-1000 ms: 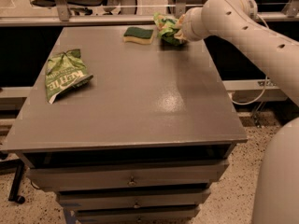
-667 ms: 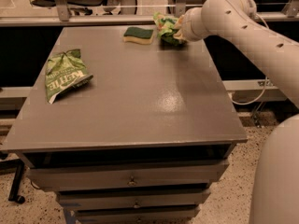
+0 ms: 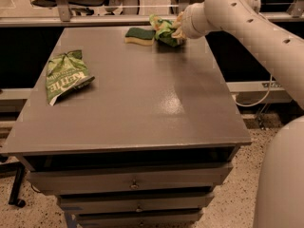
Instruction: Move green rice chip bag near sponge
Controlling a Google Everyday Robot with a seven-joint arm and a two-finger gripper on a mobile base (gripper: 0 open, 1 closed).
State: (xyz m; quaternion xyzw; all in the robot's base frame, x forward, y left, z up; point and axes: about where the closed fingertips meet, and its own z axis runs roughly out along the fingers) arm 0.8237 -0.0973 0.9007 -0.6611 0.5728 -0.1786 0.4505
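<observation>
The green rice chip bag (image 3: pixel 164 31) lies at the far edge of the table, right beside the sponge (image 3: pixel 140 35), which has a dark green top over a pale yellow body. My gripper (image 3: pixel 176 31) is at the bag's right side, touching or holding it, with the white arm reaching in from the right. The bag is partly hidden by the gripper.
A flatter green Kettle bag (image 3: pixel 64 75) lies at the table's left side. The grey table (image 3: pixel 142 108) has drawers below its front edge. Chair legs and a glass partition stand behind the far edge. My robot's white body fills the lower right.
</observation>
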